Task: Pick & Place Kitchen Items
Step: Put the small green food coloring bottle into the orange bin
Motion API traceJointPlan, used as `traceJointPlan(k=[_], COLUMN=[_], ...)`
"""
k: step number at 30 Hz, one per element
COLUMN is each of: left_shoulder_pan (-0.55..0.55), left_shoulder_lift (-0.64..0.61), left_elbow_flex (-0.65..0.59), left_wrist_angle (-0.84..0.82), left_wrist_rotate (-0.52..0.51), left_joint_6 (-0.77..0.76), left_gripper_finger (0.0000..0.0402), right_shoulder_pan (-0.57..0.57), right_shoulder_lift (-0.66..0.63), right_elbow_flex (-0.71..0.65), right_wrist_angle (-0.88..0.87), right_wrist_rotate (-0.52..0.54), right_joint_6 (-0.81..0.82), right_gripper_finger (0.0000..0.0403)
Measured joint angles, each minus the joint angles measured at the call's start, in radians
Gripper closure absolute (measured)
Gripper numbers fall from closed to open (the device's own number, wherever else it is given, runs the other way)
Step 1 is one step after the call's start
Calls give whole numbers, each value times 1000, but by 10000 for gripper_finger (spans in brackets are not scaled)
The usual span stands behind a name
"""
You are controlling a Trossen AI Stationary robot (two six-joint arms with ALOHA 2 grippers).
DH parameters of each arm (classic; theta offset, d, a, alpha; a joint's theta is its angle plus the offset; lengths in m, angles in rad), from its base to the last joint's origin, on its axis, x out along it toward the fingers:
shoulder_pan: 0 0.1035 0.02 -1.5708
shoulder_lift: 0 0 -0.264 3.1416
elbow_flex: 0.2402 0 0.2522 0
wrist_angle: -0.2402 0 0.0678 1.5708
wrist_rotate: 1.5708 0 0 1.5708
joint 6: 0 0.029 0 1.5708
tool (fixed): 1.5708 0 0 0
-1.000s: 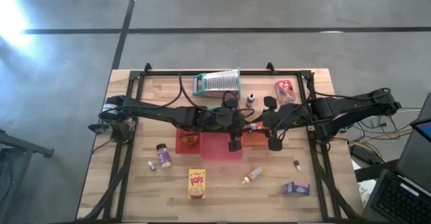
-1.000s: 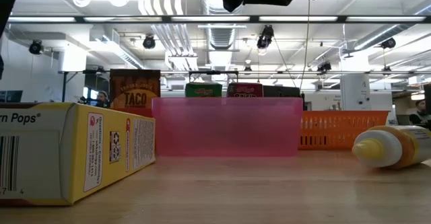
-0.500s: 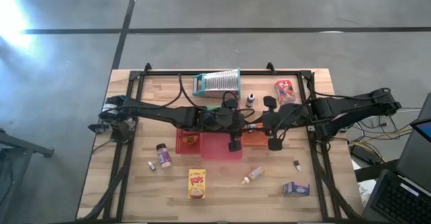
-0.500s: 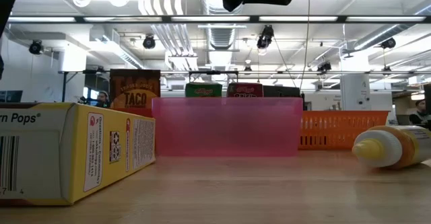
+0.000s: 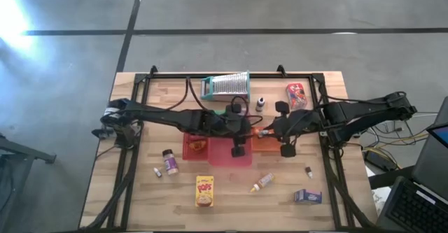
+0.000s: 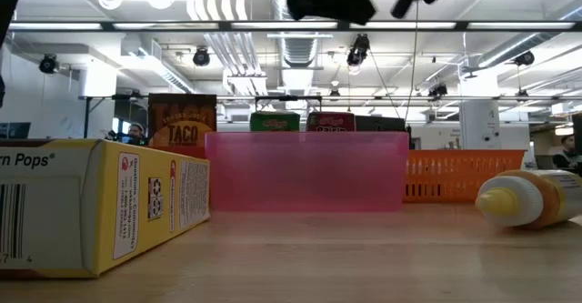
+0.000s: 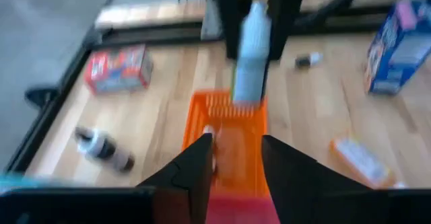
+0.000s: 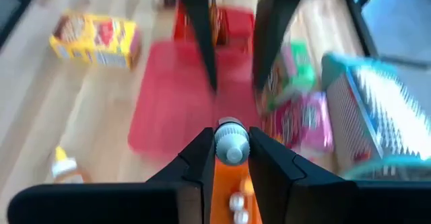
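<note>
**Right tool gripping a small bottle over the orange tray**

The right tool [image 8: 231, 158] is closing narrowly on a small bottle [image 8: 231, 143], its two fingers pressing the sides just below the pale cap. In the left wrist view the same bottle [image 7: 250, 52] is hanging upright between those dark fingers, long axis vertical, cap uppermost, directly above the orange tray [image 7: 229, 146]. Seen from overhead, this tool [image 5: 269, 131] is sitting at the tray's [image 5: 264, 145] edge near the middle of the bench [image 5: 350, 191].

The left tool [image 7: 237, 158] is standing partly apart with nothing between its fingers, hovering by the junction of the orange tray and the red tray [image 8: 176, 96]. From above it [image 5: 236, 149] is hanging over the red tray [image 5: 224, 154].

Further out, a yellow box [image 5: 204, 191] is lying flat on the near side of the bench, its long axis running front to back. A squeeze bottle [image 5: 262, 182] is lying on its side, angled diagonally, and in the low view [image 6: 532, 198] its cap is pointing left and toward the camera. A blue-purple box [image 5: 307, 196] is sitting near the right front corner, a spice jar [image 5: 169, 161] toward the left, and a red box [image 5: 296, 94] and a tiny dark bottle [image 5: 260, 103] along the back beside the ribbed metal piece [image 5: 225, 86].
</note>
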Motion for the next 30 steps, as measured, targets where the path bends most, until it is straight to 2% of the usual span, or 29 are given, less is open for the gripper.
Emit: traceJointPlan(k=[5, 9, 17, 24, 30], left_shoulder_pan=[5, 0, -2, -1, -1], left_shoulder_lift=[-64, -112, -234, -308, -351], left_elbow_flex=[-1, -72, -353, -569, -670], left_wrist_angle=[-119, -79, 292, 616, 749], left_wrist_rotate=[-15, -49, -84, -84, -83], left_joint_6=[-45, -65, -69, -72, -72], left_gripper_finger=[251, 253, 255, 255, 256], right_shoulder_pan=[0, -5, -59, -98, -116], right_shoulder_lift=[-2, -3, -2, -2, -1], right_elbow_flex=[-29, -111, -280, -354, -397], right_wrist_angle=[-52, -42, -25, 3, 6], right_wrist_rotate=[3, 5, 36, 36, 9], right_joint_6=[50, 95, 243, 317, 362], right_gripper_finger=[331, 336, 330, 337, 334])
